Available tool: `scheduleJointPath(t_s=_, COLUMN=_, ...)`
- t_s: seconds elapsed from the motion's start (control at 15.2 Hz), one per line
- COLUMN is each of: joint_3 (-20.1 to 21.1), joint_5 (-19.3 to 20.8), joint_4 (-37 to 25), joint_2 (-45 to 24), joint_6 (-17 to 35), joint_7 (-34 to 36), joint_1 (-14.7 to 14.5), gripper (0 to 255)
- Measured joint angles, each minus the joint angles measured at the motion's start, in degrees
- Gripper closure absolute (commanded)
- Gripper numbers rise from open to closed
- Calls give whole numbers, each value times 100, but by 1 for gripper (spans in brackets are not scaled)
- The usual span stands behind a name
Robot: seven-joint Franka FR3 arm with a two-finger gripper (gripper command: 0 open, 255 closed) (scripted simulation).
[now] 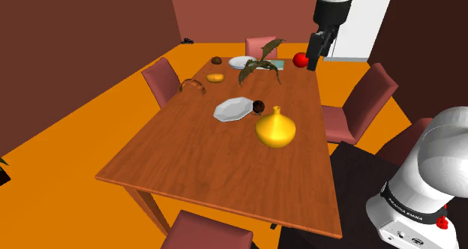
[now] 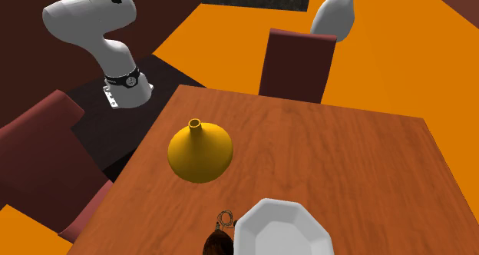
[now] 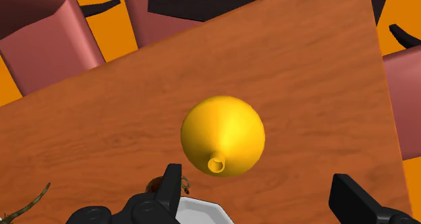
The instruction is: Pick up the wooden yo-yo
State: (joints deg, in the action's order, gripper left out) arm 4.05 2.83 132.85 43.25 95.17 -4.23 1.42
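Hovering high, fingers point(image 3: 172, 189) apart — yo-yo point(image 1: 258, 106) beside plate point(image 1: 231, 109).

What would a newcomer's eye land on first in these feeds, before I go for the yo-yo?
The glossy yellow round vase with a narrow neck stands out first, upright near the middle of the reddish-brown wooden table. Beside it lies a white octagonal plate, with the small dark brown yo-yo tucked between the two. The black gripper hangs open high above the table.
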Motion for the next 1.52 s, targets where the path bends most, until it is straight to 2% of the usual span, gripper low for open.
scheduleJointPath(t_s=0.2, joint_3=-98, joint_5=-33, joint_4=70, joint_2=-123, joint_6=213, joint_7=-50, joint_1=20, gripper=0)
scheduleJointPath(t_s=0.53, joint_3=-571, joint_5=-154, joint_4=267, joint_2=-687, joint_6=1068, joint_7=-381, joint_1=113, gripper=0)
scheduleJointPath(t_s=0.86, joint_3=-1043, joint_5=-427, joint_4=319, joint_2=-1532, joint_6=2021, joint_7=-795, joint_1=140, gripper=0)
scheduleJointPath(t_s=1.19, joint_3=-1470, joint_5=-935, joint_4=101, joint_2=-2503, joint_6=2777, joint_7=-1304, joint_1=71, gripper=0)
scheduleJointPath(t_s=1.52, joint_3=-1848, joint_5=-1734, joint_4=-323, joint_2=-3588, joint_6=3327, joint_7=-2024, joint_1=-5, gripper=0)
